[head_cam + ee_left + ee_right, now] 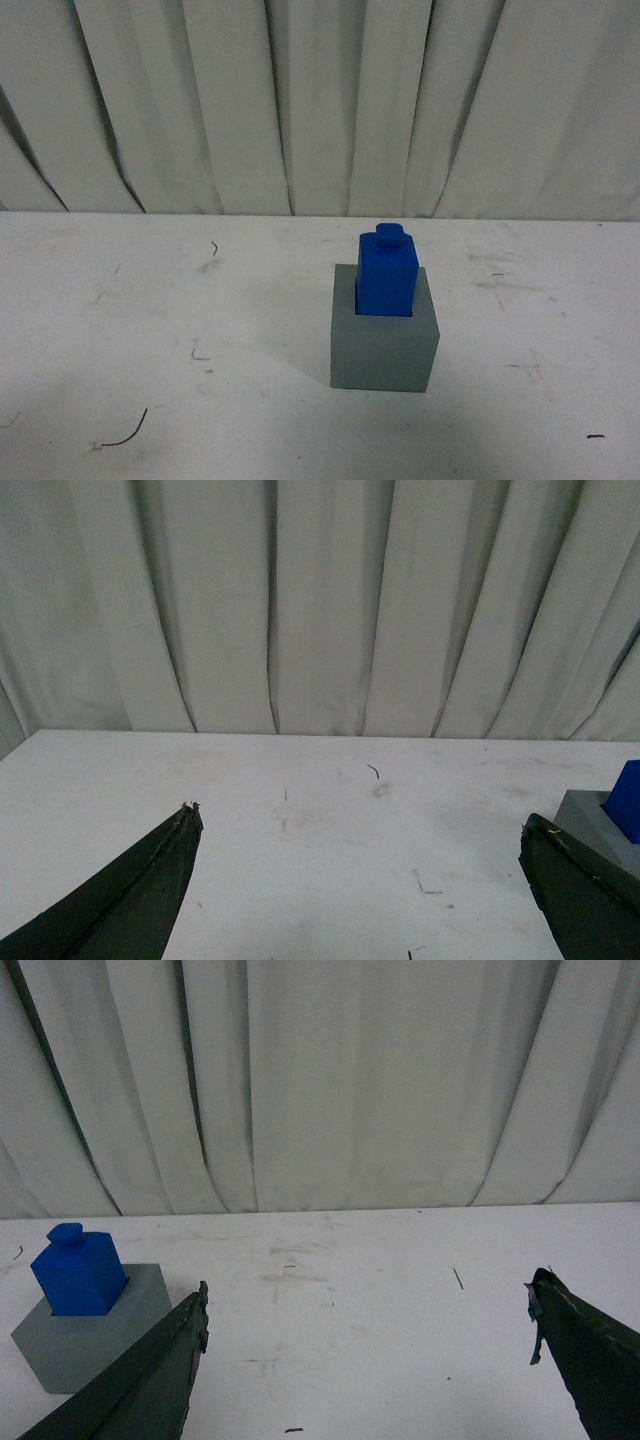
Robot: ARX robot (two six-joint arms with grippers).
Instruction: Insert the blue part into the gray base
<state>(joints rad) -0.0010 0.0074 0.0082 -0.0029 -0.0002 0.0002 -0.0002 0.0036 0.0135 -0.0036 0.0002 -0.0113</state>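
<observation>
White curtain [320, 100] behind, white scuffed table [150, 340] in front, a few dark marks and a thin dark thread [125, 436] near the front edge. Gray base [385, 340] sits on the table a little right of centre; the blue part [387, 272] stands upright in its top recess, stud end up, lower end down inside the opening, most of its height sticking out above the rim. It looks straight, not tilted.

Neither arm shows in the front view. Left gripper [360, 880] hangs over bare table with jaws spread wide, nothing between them, base and block just at the edge of its view. Right gripper [370, 1350] same: jaws wide apart, empty, base [85, 1335] and block [78, 1272] off to one side.

Judgement: insertion looks done or nearly so; both arms clear. What's left is at most a check that the block is fully seated, maybe a light press down on the stud.
</observation>
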